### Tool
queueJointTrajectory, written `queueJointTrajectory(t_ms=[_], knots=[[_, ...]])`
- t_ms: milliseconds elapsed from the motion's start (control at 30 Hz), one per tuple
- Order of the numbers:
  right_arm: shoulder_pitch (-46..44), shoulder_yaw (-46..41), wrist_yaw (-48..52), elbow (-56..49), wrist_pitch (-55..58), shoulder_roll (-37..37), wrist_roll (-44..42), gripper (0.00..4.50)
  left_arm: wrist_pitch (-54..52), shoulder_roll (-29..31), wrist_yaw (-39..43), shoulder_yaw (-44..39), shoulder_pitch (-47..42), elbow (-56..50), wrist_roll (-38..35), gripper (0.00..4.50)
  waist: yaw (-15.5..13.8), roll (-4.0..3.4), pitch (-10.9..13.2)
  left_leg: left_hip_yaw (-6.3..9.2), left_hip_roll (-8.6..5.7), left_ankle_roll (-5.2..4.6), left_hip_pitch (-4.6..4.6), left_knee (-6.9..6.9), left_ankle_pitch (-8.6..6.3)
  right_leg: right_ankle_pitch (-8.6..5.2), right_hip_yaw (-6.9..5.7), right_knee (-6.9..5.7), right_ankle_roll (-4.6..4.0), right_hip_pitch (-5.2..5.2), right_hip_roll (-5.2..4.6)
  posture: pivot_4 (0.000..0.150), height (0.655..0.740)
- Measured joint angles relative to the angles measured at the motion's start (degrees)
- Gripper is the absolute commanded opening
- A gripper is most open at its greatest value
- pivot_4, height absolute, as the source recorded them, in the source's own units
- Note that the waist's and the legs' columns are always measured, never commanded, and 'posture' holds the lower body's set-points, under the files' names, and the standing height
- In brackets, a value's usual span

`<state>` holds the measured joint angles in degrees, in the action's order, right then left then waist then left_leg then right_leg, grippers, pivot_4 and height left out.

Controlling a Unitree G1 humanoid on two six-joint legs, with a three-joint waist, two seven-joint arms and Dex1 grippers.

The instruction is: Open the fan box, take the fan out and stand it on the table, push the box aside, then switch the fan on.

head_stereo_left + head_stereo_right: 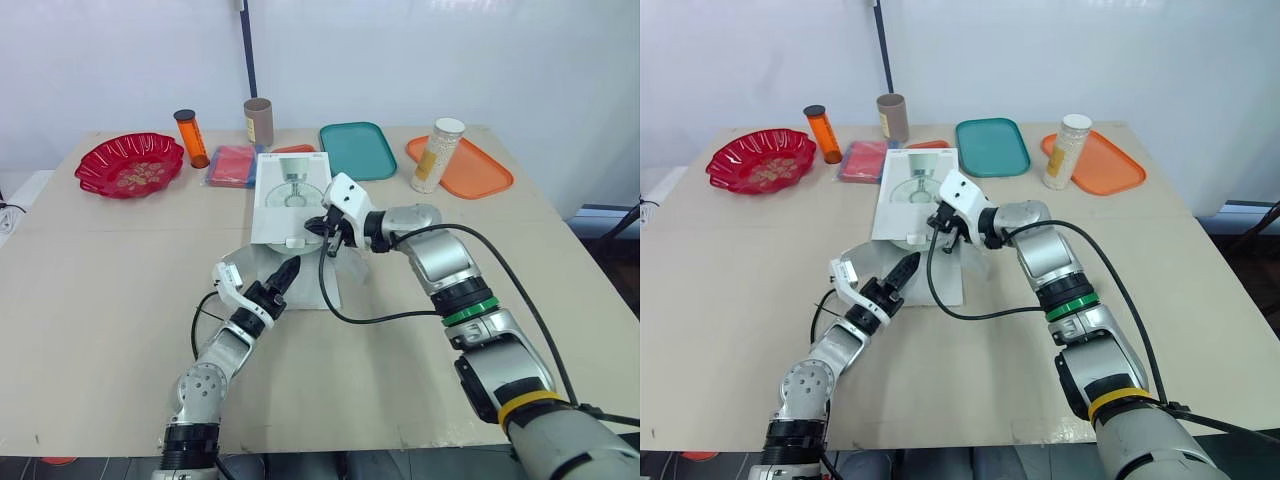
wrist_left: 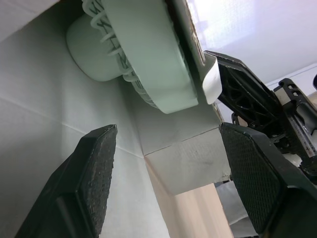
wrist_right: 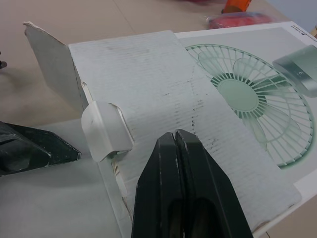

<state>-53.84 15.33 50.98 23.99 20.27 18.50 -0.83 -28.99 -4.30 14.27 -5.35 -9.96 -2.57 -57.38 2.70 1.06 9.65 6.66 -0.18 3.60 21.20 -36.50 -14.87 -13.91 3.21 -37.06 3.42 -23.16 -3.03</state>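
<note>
The white fan box (image 1: 290, 190), printed with a fan picture, lies flat mid-table with its near end open and the flaps spread out. My left gripper (image 1: 288, 272) is open at that mouth, with its fingers (image 2: 99, 163) pointing into the box. Between them I see the pale green fan (image 2: 143, 59) lying inside. My right gripper (image 1: 332, 236) is shut, with its tips (image 3: 176, 136) just over the box's top panel (image 3: 163, 74), close to the curled tuck flap (image 3: 106, 129). Whether the tips touch the cardboard I cannot tell.
Along the far edge stand a red bowl (image 1: 130, 163), an orange bottle (image 1: 191, 138), a cardboard tube (image 1: 258, 121), a red pouch (image 1: 235, 163), a teal tray (image 1: 357, 150) and an orange tray (image 1: 470, 168) with a white-capped jar (image 1: 437, 155). A black cable (image 1: 350, 315) loops beside the box.
</note>
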Motion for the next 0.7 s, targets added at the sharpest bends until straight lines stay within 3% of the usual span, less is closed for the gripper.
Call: queueJointTrajectory(t_ms=[267,533,700], knots=[[0.02,0.00,-0.02,0.00,-0.16,0.06,0.03,0.00,-0.67,0.13,-0.11,-0.04,2.76,-2.91,-0.16,3.52,0.04,0.00,0.00,0.00,0.01,0.01,0.00,0.03,0.00,0.00,0.01,0.00,0.00,-0.03,0.00,0.150,0.7400],[0.18,0.00,-0.30,0.00,-0.37,-0.13,0.05,0.00,-5.20,1.13,-3.11,-1.68,7.87,-13.57,-5.48,3.52,0.01,0.00,0.01,0.00,0.00,0.03,0.01,0.05,0.02,0.00,0.01,0.01,0.00,-0.04,-0.01,0.150,0.7400],[0.33,0.00,-0.58,0.00,-0.45,-0.20,0.05,0.00,-5.97,0.52,-4.78,-1.53,7.24,-14.22,-6.67,3.52,0.01,0.00,0.01,0.00,0.00,0.04,0.02,0.05,0.02,0.00,0.01,0.02,0.00,-0.04,-0.01,0.150,0.7400]])
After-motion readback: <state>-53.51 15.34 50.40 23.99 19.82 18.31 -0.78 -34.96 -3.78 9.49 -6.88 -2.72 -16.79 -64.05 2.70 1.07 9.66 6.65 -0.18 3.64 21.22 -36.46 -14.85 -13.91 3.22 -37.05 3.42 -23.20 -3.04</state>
